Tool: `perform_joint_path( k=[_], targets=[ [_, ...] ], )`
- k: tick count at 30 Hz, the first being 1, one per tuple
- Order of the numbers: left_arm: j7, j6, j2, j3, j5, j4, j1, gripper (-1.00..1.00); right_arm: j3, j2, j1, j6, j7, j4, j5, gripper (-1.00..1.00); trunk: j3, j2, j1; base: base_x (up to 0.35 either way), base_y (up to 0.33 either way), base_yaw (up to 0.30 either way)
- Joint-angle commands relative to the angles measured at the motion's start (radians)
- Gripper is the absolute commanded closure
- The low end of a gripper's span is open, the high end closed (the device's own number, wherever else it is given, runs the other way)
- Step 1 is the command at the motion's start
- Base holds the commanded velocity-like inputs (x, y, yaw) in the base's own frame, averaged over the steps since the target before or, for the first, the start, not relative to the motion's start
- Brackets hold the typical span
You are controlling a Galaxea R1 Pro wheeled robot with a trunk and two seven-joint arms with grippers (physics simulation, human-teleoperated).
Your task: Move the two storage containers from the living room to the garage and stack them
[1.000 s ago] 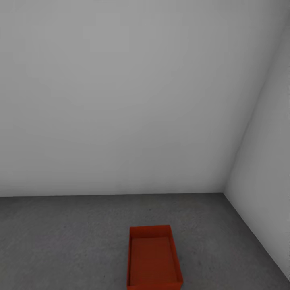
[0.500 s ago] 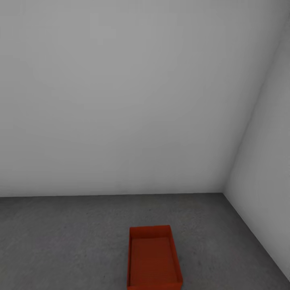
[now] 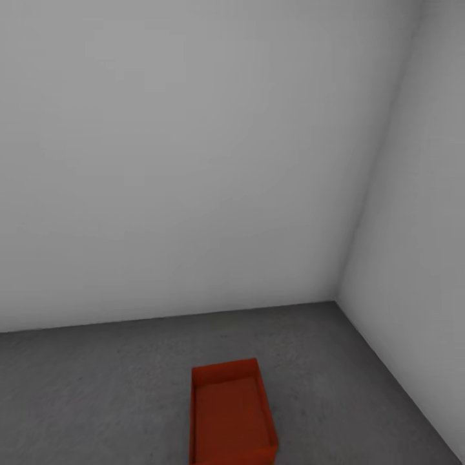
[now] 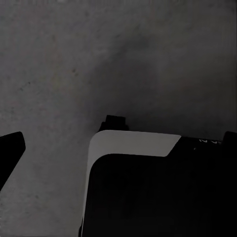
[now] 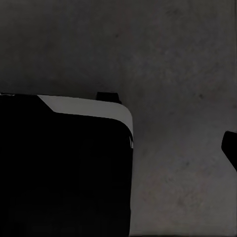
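One orange-red storage container sits open side up on the dark grey concrete floor of the garage, low in the head view near the room's right corner. Its inside is empty and its near end is cut by the picture's edge. Both wrist views look down at the floor. My left gripper is open, with one dark fingertip at the picture's edge and nothing between the fingers. My right gripper also stands open, one fingertip showing at the edge, holding nothing.
Two bare grey-white walls meet in a corner behind and to the right of the container. My own base shows as a black block with a pale rim in both wrist views.
The whole head view has shifted, so the corner and the container now sit further left in the picture. The container itself has not moved on the floor.
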Motion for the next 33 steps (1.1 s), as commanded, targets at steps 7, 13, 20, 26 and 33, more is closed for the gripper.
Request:
perform_joint_path(
  k=[7, 13, 20, 26, 33],
  targets=[
    [0.001, -0.002, 0.0, 0.004, 0.007, 0.0, 0.0, -1.0, 0.008, 0.001, -0.001, -0.003, -0.001, 0.002, -0.008, -1.0, -0.001, -0.001, 0.0, 0.0, 0.0, -0.295],
    [0.002, -0.002, 0.001, 0.004, 0.007, 0.0, 0.0, -1.0, 0.008, 0.001, -0.001, -0.003, -0.001, 0.002, -0.008, -1.0, -0.001, -0.001, 0.0, 0.0, 0.0, -0.295],
    [0.002, -0.002, 0.0, 0.004, 0.007, 0.0, 0.0, -1.0, 0.008, 0.001, -0.001, -0.003, -0.001, 0.002, -0.008, -1.0, -0.001, -0.001, 0.0, 0.0, 0.0, -0.295],
    [0.002, -0.002, 0.0, 0.004, 0.007, 0.0, 0.0, -1.0, 0.009, 0.001, -0.001, -0.003, -0.001, 0.002, -0.008, -1.0, -0.001, -0.001, 0.0, 0.0, 0.0, -0.295],
    [0.002, -0.002, 0.0, 0.004, 0.007, 0.0, 0.0, -1.0, 0.009, 0.002, -0.001, -0.003, -0.001, 0.002, -0.008, -1.0, 0.002, -0.001, 0.0, 0.0, 0.0, -0.295]
  ],
)
